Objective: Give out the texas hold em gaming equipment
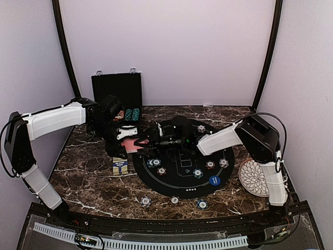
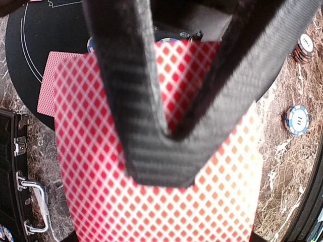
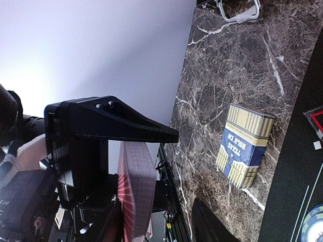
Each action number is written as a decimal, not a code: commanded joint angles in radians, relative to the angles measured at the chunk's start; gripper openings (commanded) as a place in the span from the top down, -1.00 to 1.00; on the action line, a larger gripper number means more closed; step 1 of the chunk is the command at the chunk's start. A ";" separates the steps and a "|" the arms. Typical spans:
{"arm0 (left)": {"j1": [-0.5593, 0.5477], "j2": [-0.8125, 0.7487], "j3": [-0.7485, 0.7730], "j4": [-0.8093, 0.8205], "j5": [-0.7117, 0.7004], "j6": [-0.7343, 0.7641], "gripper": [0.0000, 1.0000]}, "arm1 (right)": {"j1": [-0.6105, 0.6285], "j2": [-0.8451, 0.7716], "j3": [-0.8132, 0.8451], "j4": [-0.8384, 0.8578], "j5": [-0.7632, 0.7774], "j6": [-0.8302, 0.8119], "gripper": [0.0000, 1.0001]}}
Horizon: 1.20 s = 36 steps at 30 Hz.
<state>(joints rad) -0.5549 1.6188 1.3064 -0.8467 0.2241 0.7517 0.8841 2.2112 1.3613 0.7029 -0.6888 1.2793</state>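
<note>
My left gripper [image 1: 128, 138] is shut on a deck of red-backed playing cards [image 2: 151, 201], held above the left edge of the round black mat [image 1: 156, 183]. The deck fills the left wrist view under the gripper [image 2: 161, 161]. My right gripper [image 1: 149, 141] is open and meets the deck from the right. In the right wrist view the deck [image 3: 136, 191] stands edge-on between that gripper's [image 3: 185, 169] spread fingers. One single card [image 2: 48, 83] lies on the mat's edge. Several poker chips [image 1: 197, 173] and a blue marker disc [image 1: 215, 180] lie on the mat.
A blue and yellow card box [image 1: 120, 166] lies left of the mat and shows in the right wrist view [image 3: 244, 146]. Three chips [image 1: 175, 200] lie before the mat. An open black case [image 1: 117, 91] stands at the back left. A white patterned plate [image 1: 253, 177] sits right.
</note>
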 commanded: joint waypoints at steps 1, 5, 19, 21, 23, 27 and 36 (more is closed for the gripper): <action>-0.002 -0.027 0.002 0.011 0.018 0.008 1.00 | -0.010 -0.046 -0.039 0.002 -0.018 0.016 0.13; -0.001 -0.027 -0.001 0.014 0.017 0.010 1.00 | -0.010 -0.084 -0.052 0.065 -0.033 0.054 0.23; -0.002 -0.024 -0.016 0.014 0.006 0.012 1.00 | -0.014 -0.115 -0.105 0.176 -0.054 0.135 0.74; -0.002 -0.022 -0.018 0.014 0.004 0.012 1.00 | -0.018 -0.126 -0.114 0.150 -0.054 0.117 0.83; -0.002 -0.022 -0.018 0.014 0.004 0.012 1.00 | -0.024 -0.142 -0.132 0.130 -0.053 0.104 0.93; -0.001 -0.020 -0.019 0.014 0.003 0.012 1.00 | -0.043 -0.178 -0.182 0.130 -0.052 0.096 1.00; -0.001 -0.018 -0.023 0.011 0.000 0.018 1.00 | -0.109 -0.322 -0.337 0.057 -0.055 0.031 1.00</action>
<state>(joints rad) -0.5549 1.6188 1.2930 -0.8383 0.2188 0.7563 0.8074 1.9804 1.0920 0.7921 -0.7364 1.3666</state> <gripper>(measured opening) 0.675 0.008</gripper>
